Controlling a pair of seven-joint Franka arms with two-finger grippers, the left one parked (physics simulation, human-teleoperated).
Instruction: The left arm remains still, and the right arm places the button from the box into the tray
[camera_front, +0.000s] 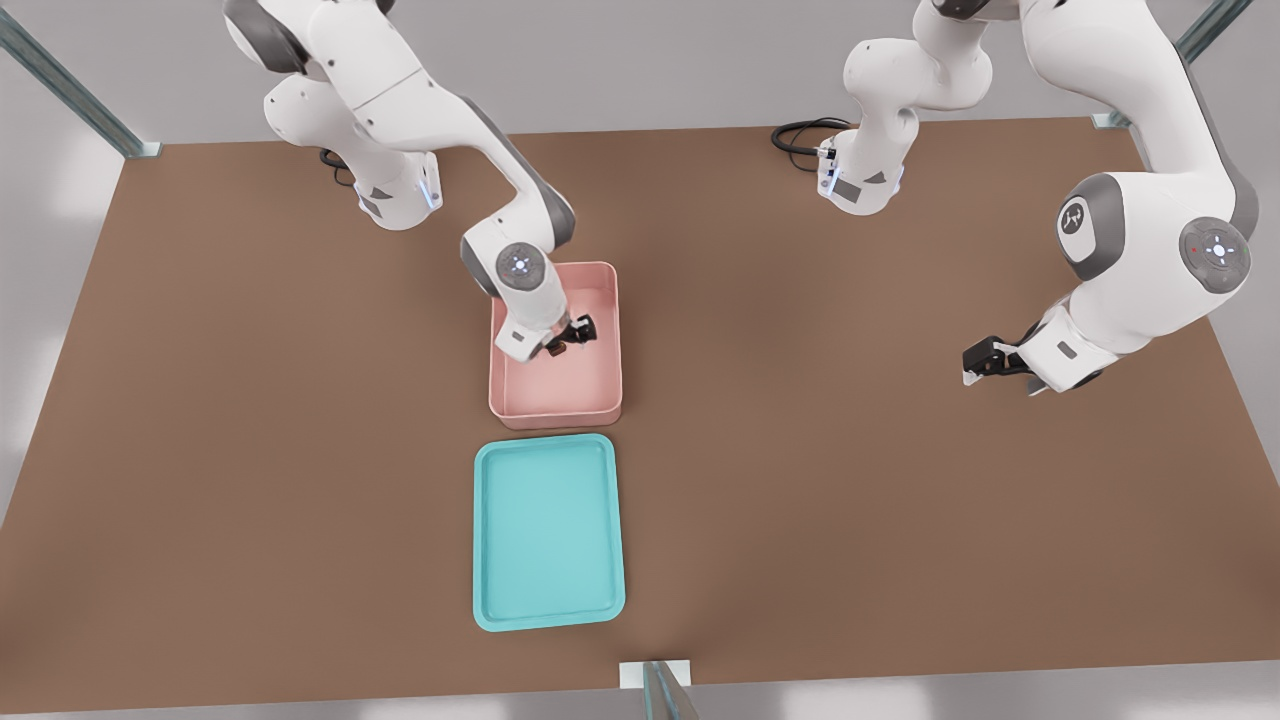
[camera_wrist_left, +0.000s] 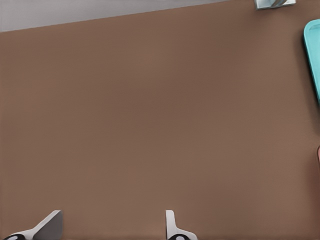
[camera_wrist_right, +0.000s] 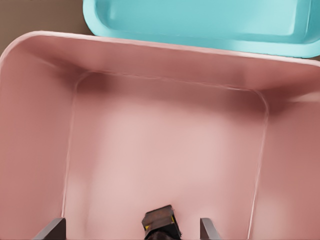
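Gripper (camera_front: 567, 338): hanging inside the box, low over its floor, in the half away from the tray; fingers (camera_wrist_right: 54, 229) standing spread, one on each side of the button, not touching it.
Button (camera_wrist_right: 160, 223): sitting on the box floor between the fingers; dark blocky body showing in the right wrist view, a bit of yellow on it; in the front view mostly hidden under the gripper.
Box (camera_front: 603, 400): pink, tall walls, sitting on the table near its middle.
Tray (camera_front: 548, 528): turquoise, shallow, lying just beside the box's short side, a thin strip of table showing between them.
Table (camera_front: 850, 480): brown, carrying box and tray.
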